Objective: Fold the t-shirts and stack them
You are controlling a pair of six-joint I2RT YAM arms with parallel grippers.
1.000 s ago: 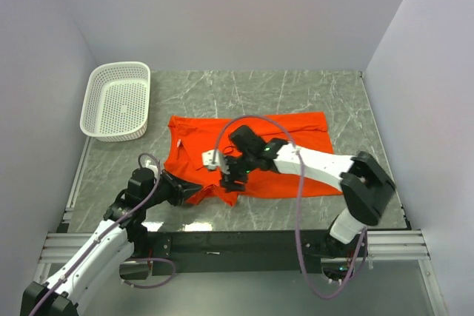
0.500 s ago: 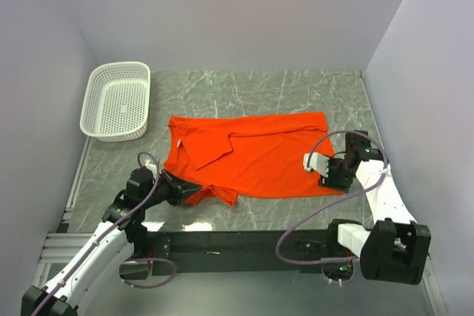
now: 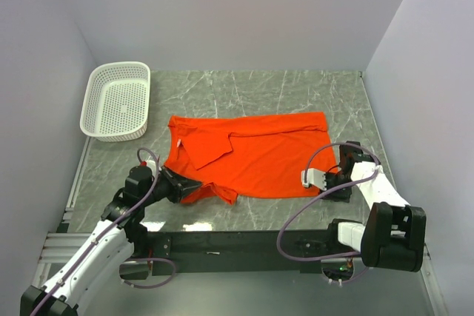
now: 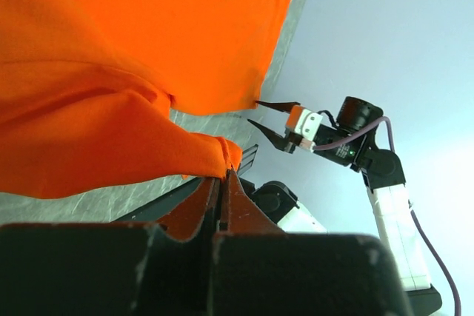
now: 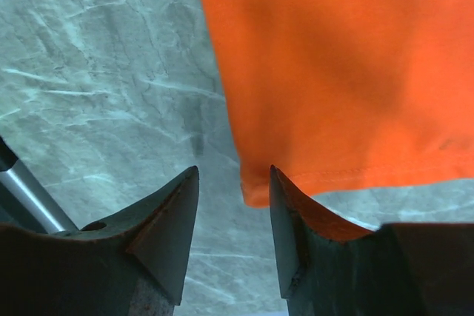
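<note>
T-shirt: the orange-red t-shirt (image 3: 255,157) lies flat on the marble table (image 3: 244,90), just right of the white perforated basket (image 3: 118,65) and a little nearer to you than it. The far side, with its sleeve, is turned over onto the body.

Left gripper: the left gripper (image 4: 224,179) sits on the near side of the basket, clenched on a bunched fold of the shirt's edge, as it was a second ago.

Right gripper: the right gripper (image 5: 234,175) is at the shirt corner farthest from the basket. Its jaws stand apart, one on each side of the hem corner, gripping nothing yet.

Change: a second ago your right arm reached over the shirt's middle, on the basket side. It has swung out to that far corner and its jaws have narrowed (they look midway through closing).

Meaning: you have one near corner held and the other lined up, so my reading is that a lengthwise fold comes next. The far side is already folded over, but nothing is stacked.

Watch: check the right jaws catch cloth and not bare table.
</note>
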